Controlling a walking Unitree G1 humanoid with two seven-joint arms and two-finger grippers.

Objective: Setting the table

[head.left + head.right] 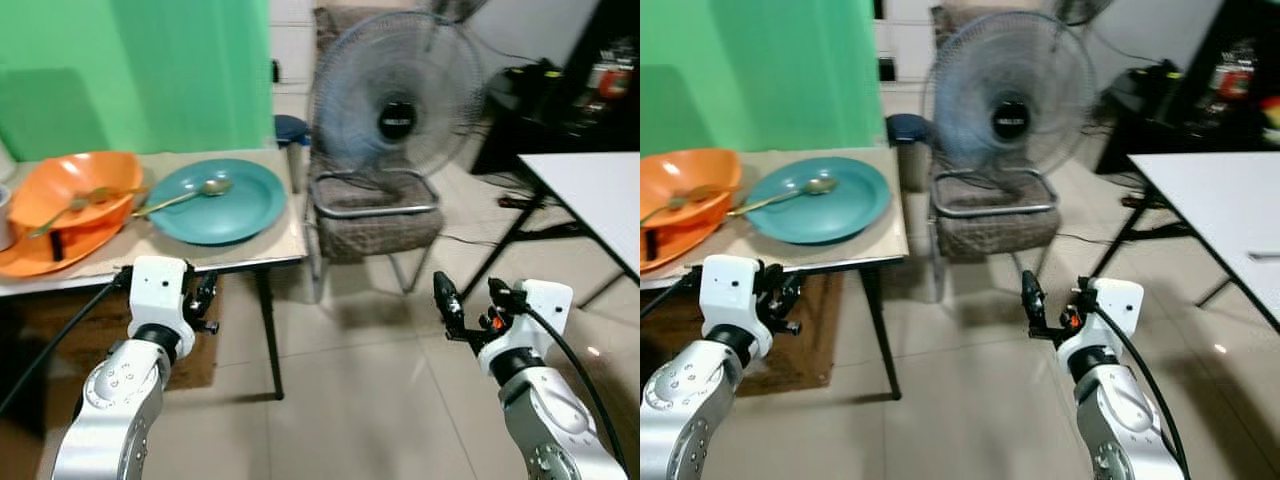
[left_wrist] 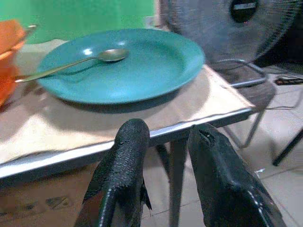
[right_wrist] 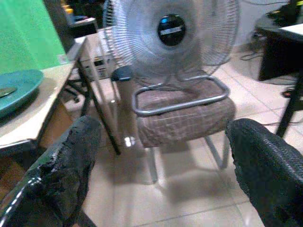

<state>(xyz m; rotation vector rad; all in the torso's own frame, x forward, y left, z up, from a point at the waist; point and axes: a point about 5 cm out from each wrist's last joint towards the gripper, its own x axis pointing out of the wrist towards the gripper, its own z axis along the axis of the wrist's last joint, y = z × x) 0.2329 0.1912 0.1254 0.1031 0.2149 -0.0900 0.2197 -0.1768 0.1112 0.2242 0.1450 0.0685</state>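
The teal plate (image 1: pixel 217 200) sits near the bench (image 1: pixel 262 251) corner with a spoon (image 2: pixel 71 65) lying across it, beside orange bowls (image 1: pixel 70 205). The left pincer (image 2: pixel 165 177), fingers slightly apart, hovers just below the bench edge. The right pincer (image 3: pixel 165 189) (spread wide) faces a fan (image 3: pixel 170 35) on a chair (image 3: pixel 182 111)

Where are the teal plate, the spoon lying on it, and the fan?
teal plate (image 1: pixel 235 210): left eye view, bare part of its inner surface.
spoon (image 1: pixel 214 186): left eye view, its bowl.
fan (image 1: pixel 397 122): left eye view, dark hub behind the grille.
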